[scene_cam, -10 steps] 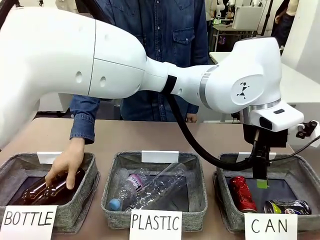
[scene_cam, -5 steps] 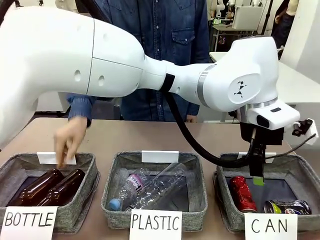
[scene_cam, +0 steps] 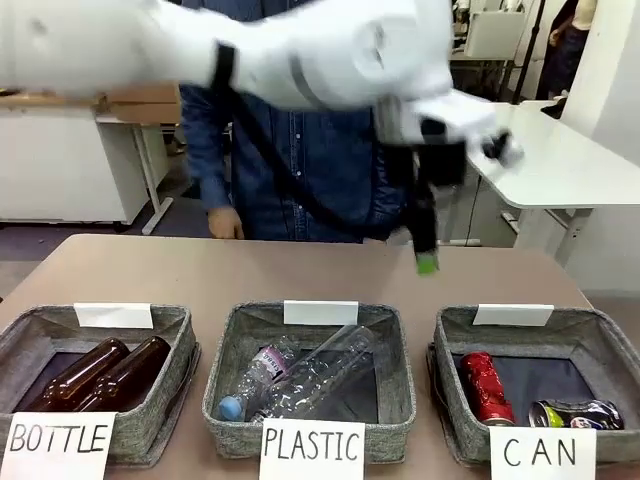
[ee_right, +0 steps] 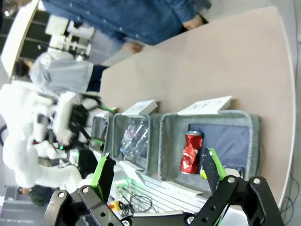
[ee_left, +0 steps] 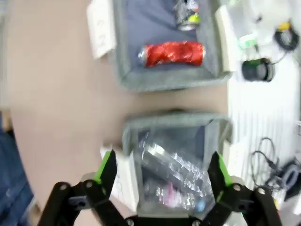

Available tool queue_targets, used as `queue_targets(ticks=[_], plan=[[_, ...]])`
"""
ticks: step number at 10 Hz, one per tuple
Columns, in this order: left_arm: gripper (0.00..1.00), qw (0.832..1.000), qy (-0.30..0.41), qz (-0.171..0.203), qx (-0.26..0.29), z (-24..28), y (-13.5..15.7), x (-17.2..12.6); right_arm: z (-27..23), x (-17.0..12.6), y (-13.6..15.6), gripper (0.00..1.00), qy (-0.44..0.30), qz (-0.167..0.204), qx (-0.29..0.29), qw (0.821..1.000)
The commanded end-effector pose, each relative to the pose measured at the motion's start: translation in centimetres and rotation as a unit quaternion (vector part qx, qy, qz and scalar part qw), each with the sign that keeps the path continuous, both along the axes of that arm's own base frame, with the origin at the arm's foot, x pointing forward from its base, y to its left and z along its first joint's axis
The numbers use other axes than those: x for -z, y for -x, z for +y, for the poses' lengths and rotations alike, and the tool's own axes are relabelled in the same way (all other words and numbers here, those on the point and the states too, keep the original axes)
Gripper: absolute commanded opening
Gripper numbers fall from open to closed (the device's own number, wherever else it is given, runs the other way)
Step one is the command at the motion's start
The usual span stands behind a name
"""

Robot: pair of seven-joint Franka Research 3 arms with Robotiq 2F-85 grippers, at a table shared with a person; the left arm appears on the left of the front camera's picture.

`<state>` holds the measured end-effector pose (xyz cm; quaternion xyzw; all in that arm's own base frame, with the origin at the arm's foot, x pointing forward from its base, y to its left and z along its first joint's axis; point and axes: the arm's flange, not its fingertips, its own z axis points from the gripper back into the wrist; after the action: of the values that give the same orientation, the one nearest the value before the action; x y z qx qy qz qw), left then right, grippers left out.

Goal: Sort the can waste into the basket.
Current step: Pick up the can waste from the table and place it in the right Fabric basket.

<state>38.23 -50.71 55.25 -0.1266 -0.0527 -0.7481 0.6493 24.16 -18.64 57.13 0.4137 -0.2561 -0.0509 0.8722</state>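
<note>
Front view showed the grey basket (scene_cam: 590, 345) with the "CAN" card (scene_cam: 541, 453), at the right end of the row on the brown counter (scene_cam: 300, 270). Held both bits of can waste: the red can (scene_cam: 484, 387) lay on the dark floor toward the left wall, and the dark can (scene_cam: 575, 413) lay just beside it in the near right corner. Looked like the sorting was done, judging from both cans lying inside.

Saw the left gripper (scene_cam: 426, 262) high above the counter, up and to the left of the basket, blurred. Left wrist view showed that left gripper (ee_left: 162, 169) spread wide with nothing between the green pads, looking down at the plastic bin (ee_left: 176, 162) next to the basket (ee_left: 164, 80), with the red can (ee_left: 173, 53) and dark can (ee_left: 187, 13) in it. Right wrist view showed the right gripper (ee_right: 157, 173) also spread wide and empty, near the front of the basket (ee_right: 209, 146), with the red can (ee_right: 190, 153) lying inside.

Could still go wrong: a low swing by either arm might bump the soft basket wall or knock the card over. Stood close too, a person (scene_cam: 300, 170) at the far side, well behind the basket, so a fast arm move could be risky.
</note>
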Motion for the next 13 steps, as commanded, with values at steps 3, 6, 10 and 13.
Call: queue_targets(ticks=[3, 6, 10, 13], plan=[[1.0, 0.926, 0.108, 0.108, -0.345, 23.1, -3.0, -5.5, 12.3, -2.4, -3.7, 1.0, -0.03, -0.086, -0.108, 0.99], [1.0, 0.785, 0.303, 0.272, -0.466, 40.6, 0.5, -3.9, 23.0, 0.5, -6.3, 1.0, -0.083, -0.106, -0.2, 0.971], [1.0, 0.585, 0.496, 0.334, -0.548, 53.1, 7.2, 2.8, 28.4, 2.1, -8.8, 1.0, -0.127, -0.082, -0.18, 0.972], [1.0, 0.676, 0.394, 0.35, -0.514, 53.4, 6.1, 2.3, 28.3, 2.5, -7.6, 1.0, -0.117, -0.069, -0.209, 0.969]])
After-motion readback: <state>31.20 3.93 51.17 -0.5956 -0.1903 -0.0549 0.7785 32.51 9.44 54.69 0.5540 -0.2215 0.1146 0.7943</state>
